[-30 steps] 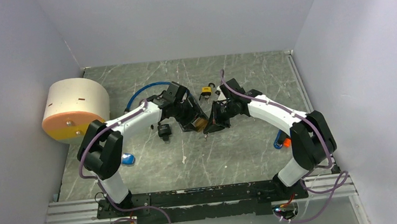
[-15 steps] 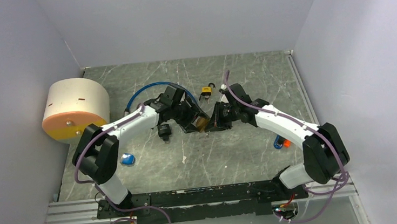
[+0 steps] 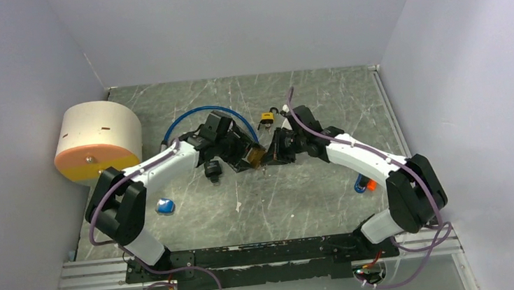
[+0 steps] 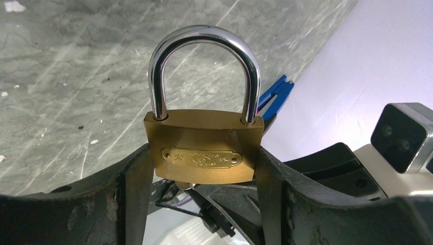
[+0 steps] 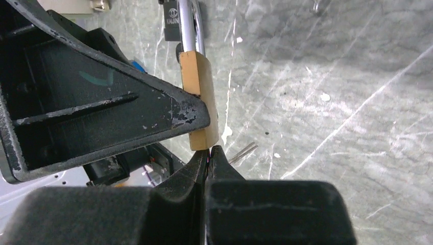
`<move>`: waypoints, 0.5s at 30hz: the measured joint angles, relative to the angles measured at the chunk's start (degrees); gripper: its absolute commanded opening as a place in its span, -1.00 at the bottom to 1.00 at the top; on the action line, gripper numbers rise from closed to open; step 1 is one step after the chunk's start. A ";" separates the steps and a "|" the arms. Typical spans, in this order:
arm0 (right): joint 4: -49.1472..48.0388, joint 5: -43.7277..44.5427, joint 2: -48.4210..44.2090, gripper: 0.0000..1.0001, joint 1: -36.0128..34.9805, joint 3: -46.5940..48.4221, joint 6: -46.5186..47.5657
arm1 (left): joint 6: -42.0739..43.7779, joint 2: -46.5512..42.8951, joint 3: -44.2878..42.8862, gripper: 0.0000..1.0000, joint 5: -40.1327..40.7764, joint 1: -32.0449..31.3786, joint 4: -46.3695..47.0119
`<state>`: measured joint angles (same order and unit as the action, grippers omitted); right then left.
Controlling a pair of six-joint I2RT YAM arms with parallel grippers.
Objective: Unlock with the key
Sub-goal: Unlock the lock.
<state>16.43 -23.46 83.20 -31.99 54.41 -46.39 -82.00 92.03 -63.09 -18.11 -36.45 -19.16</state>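
A brass padlock [image 4: 204,148] with a steel shackle [image 4: 204,38] is clamped by its sides between my left gripper's [image 4: 204,171] fingers, held off the table [image 3: 300,190]. Both shackle legs sit in the body. In the top view the padlock [image 3: 257,158] hangs between the left gripper [image 3: 245,156] and the right gripper [image 3: 274,153]. My right gripper [image 5: 208,153] is shut, its tips pressed up against the padlock's [image 5: 201,97] underside. A small silver bit of the key [image 4: 182,185] shows at the keyhole; the rest is hidden between the fingers.
A small yellow padlock [image 3: 266,120] lies behind the grippers. A blue cable loop [image 3: 195,114] and a cream-and-orange drum [image 3: 96,141] are at the left. A black piece [image 3: 212,170], a blue item [image 3: 165,206] and an orange-blue item [image 3: 366,183] lie on the table.
Both grippers have drifted together slightly back, the padlock still in the left one. The right arm's elbow has shifted; its tips stay at the lock's underside.
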 measured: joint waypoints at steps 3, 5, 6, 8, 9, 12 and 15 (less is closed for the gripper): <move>0.48 0.74 1.64 -1.00 -0.26 2.21 0.66 | -1.62 -0.37 0.07 -0.95 1.36 0.33 0.02; 1.14 1.86 2.60 -1.00 -0.76 3.98 2.95 | -3.89 -0.74 0.96 -0.95 2.43 0.57 1.46; 1.33 2.62 2.99 -1.00 -1.16 4.70 4.50 | -5.11 -0.96 1.66 -0.95 3.06 0.63 2.40; 1.51 4.33 3.85 -1.00 -2.05 6.12 9.42 | -7.06 -1.05 2.14 -0.95 3.93 0.74 3.02; 1.64 4.79 4.17 -1.00 -2.21 6.67 11.54 | -7.32 -1.05 2.14 -0.95 4.24 0.79 2.95; 3.98 4.24 5.09 -1.00 -2.05 8.98 14.88 | -7.21 -1.05 1.18 -0.95 4.55 0.85 1.77; 4.04 1.79 5.01 -1.00 -0.63 9.38 14.01 | -7.74 -1.05 0.96 -0.95 4.31 0.96 2.71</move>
<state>20.47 -21.67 88.20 -32.62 63.79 -32.38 -89.73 90.98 -62.13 -13.80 -35.48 -16.45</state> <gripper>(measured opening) 0.016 0.685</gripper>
